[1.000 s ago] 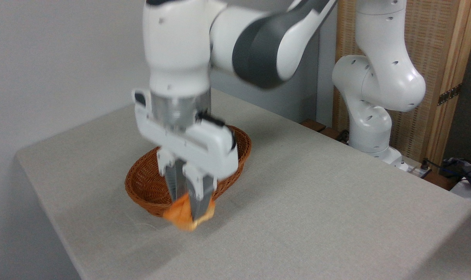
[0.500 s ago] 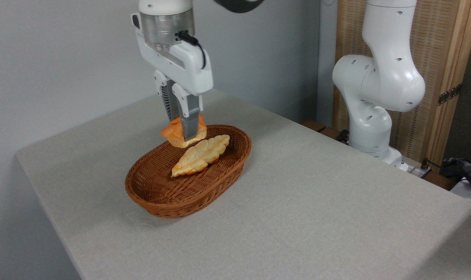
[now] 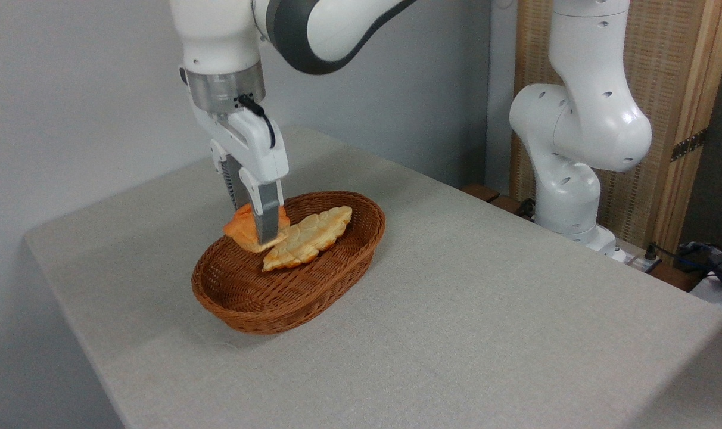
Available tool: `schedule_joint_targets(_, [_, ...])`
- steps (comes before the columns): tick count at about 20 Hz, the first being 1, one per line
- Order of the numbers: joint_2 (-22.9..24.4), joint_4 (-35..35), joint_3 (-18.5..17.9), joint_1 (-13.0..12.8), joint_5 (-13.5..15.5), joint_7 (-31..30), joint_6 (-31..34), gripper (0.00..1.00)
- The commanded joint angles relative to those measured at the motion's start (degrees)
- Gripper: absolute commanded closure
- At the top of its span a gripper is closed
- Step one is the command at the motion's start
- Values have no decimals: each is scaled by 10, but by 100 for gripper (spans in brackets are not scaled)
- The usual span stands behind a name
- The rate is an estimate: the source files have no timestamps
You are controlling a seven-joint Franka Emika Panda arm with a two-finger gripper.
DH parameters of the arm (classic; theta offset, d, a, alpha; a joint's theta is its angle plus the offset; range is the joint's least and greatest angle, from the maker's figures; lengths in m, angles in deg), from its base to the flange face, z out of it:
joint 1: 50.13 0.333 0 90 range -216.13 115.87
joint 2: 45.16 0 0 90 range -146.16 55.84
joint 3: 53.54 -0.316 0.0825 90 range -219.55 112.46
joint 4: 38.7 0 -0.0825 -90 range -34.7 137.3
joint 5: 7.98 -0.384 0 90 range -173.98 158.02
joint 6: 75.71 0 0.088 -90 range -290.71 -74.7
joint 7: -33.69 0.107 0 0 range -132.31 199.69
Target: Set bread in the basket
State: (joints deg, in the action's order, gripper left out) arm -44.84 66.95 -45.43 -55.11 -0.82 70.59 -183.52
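The bread (image 3: 242, 229), a small golden-orange knotted bun, is between the fingers of my gripper (image 3: 257, 235), which is opening. It sits low over the far left part of the basket (image 3: 236, 307), a reddish-brown oval of woven wicker, at about rim height. Whether the bun touches the basket's inside I cannot tell. My near finger covers the middle of the bun.
A paler, leaf-shaped braided loaf (image 3: 308, 236) lies inside the basket, just right of the bun. The grey table (image 3: 486, 322) ends at edges on the left and back. The arm's white base (image 3: 566, 179) stands at the back right, before a wooden screen.
The gripper carried the bun from in front of the basket up over its far rim, then moved left and down toward the basket's left part.
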Motion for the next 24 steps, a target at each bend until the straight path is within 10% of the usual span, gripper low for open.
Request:
schedule_joint_targets(1, [-7,-1,1,0,-1,-2,-6,0])
schedule_joint_targets(14, [4,-36,-5,5,-2,-5,6,0])
schedule_joint_targets(24, [-5,-136,-37,10,-36,-33,146,0])
